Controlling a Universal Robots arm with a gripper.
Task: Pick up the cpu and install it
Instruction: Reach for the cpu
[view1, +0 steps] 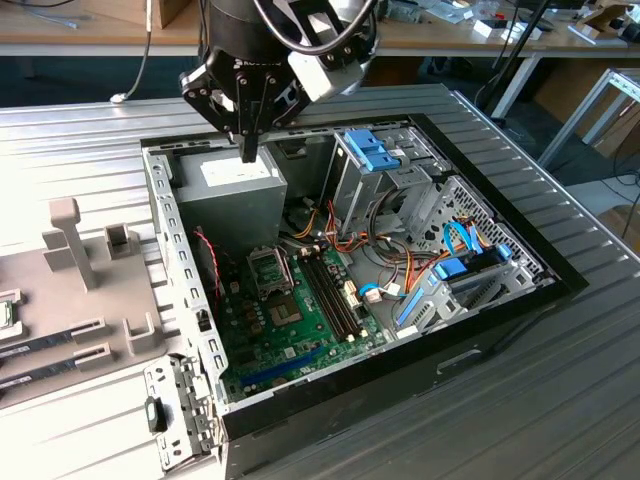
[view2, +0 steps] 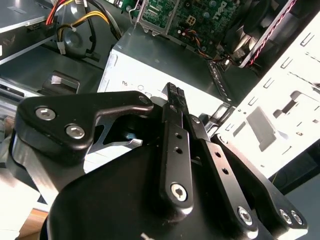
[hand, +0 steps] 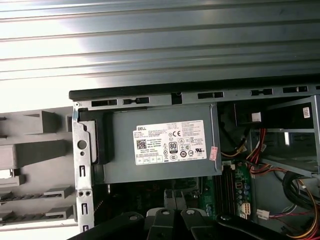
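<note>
You see the black two-fingered gripper (view1: 248, 150) hanging over the grey metal power supply box (view1: 228, 195) inside the open black computer case (view1: 480, 320), its fingers drawn narrow together with nothing visible between them. The case lies on a ribbed grey metal tabletop (view1: 90, 125), with wooden workbenches (view1: 60, 35) behind. The small flat square cpu (view1: 6, 314) seems to lie on the light grey plastic fixture (view1: 75, 250) at the exterior view's left edge, well apart from the green motherboard (view1: 290, 320), though you cannot be certain.
</note>
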